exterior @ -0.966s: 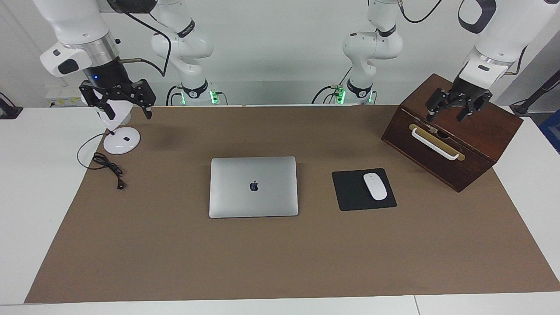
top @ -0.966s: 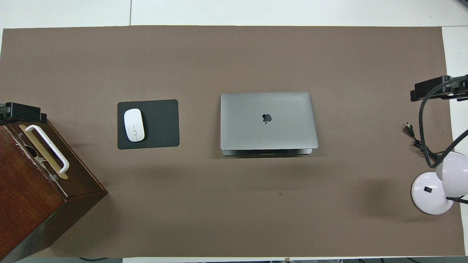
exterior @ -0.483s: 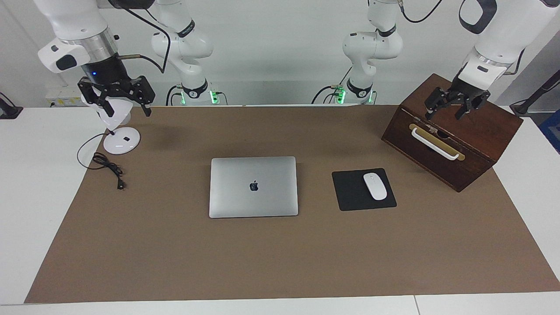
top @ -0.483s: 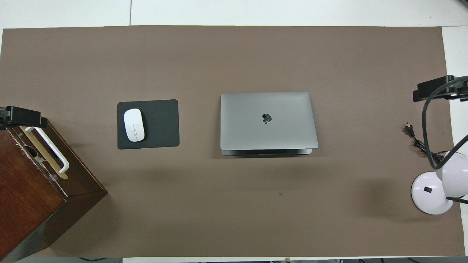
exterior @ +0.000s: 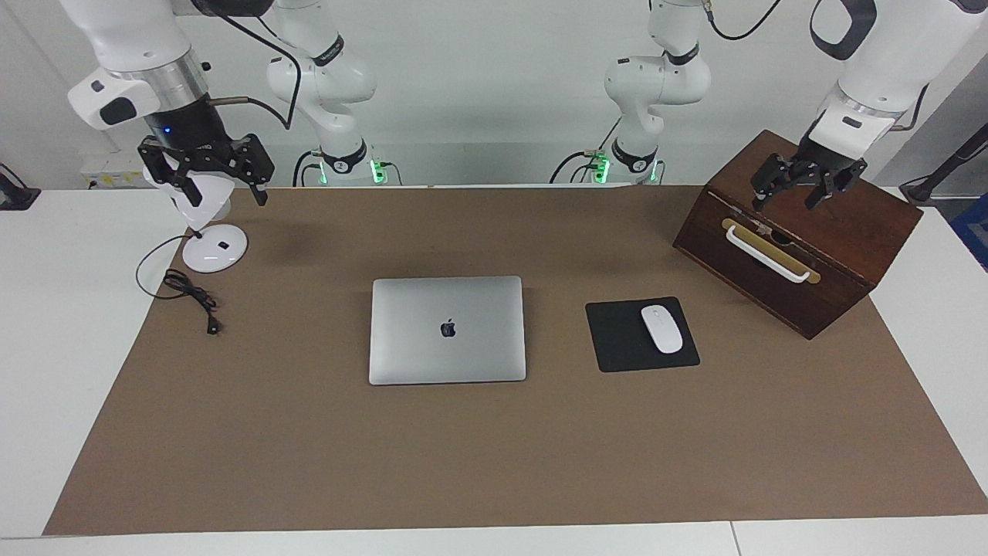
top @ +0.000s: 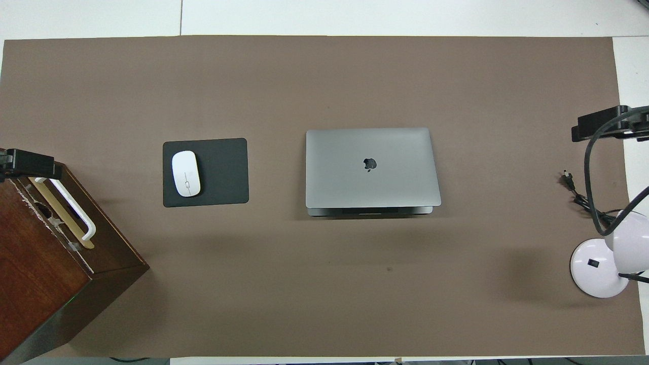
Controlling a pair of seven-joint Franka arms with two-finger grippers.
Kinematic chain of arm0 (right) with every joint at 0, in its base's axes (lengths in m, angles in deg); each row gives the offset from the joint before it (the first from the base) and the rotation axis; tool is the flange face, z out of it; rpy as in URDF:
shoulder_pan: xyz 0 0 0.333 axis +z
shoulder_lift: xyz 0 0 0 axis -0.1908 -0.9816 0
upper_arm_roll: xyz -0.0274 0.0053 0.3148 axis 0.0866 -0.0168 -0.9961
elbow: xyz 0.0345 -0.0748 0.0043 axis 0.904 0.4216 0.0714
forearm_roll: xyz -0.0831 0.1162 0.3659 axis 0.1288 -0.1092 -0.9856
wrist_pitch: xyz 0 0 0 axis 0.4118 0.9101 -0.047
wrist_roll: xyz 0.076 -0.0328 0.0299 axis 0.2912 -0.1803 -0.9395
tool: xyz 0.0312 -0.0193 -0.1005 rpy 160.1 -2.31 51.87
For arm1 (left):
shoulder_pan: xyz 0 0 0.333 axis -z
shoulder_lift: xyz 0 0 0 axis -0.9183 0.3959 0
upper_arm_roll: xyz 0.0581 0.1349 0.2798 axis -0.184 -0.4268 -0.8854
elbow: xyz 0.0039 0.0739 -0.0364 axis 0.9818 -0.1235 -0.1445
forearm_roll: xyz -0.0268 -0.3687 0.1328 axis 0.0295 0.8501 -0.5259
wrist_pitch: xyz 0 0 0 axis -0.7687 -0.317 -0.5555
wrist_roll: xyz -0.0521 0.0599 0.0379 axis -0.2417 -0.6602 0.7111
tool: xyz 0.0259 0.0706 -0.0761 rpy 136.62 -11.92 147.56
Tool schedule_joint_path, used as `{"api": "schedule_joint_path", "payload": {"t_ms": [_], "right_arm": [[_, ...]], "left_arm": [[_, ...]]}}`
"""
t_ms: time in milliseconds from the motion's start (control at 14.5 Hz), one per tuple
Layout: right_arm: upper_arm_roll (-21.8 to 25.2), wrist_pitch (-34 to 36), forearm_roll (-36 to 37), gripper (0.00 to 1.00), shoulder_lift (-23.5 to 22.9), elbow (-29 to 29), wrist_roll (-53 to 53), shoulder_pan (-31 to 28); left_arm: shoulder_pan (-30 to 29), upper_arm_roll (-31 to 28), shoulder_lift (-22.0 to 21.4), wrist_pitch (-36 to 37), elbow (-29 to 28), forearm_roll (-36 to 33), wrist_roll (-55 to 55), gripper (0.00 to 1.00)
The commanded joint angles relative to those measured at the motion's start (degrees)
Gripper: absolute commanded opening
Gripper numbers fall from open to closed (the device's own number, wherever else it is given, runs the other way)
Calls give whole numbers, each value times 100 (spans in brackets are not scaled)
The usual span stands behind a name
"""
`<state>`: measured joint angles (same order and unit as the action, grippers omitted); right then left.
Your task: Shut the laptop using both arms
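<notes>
- Facing view: the slim silver-grey laptop point(exterior: 448, 330) lies flat at mid-table, lid down, its long axis along the table. The left gripper point(exterior: 806, 188), fingers spread and empty, hangs over the dark wooden box point(exterior: 841, 232). The right gripper point(exterior: 207, 174), likewise released, hangs beside the white desk lamp point(exterior: 208, 232).
- Overhead view: the laptop point(top: 371, 167) sits between both grippers, well apart from each, the right one nearer; closing looks done.

The laptop point(exterior: 447, 330) lies shut mid-mat — right gripper point(exterior: 209, 176) beside the lamp point(exterior: 212, 235), left gripper point(exterior: 806, 185) over the wooden box point(exterior: 803, 255).
</notes>
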<state>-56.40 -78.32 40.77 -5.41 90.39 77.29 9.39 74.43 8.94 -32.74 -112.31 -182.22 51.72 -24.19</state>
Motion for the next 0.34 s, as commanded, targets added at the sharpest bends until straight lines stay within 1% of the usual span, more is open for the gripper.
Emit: {"api": "schedule_joint_path", "payload": {"t_ms": [0,276], "right_arm": [[9,24,-2,100,88,124,-107,2],[9,-12,-11,100,79,124,-124,-24]], "left_arm": [[7,4,-23,117,69,-142,76,100],[7,-5,-23,117,69,-142,76,100]]}}
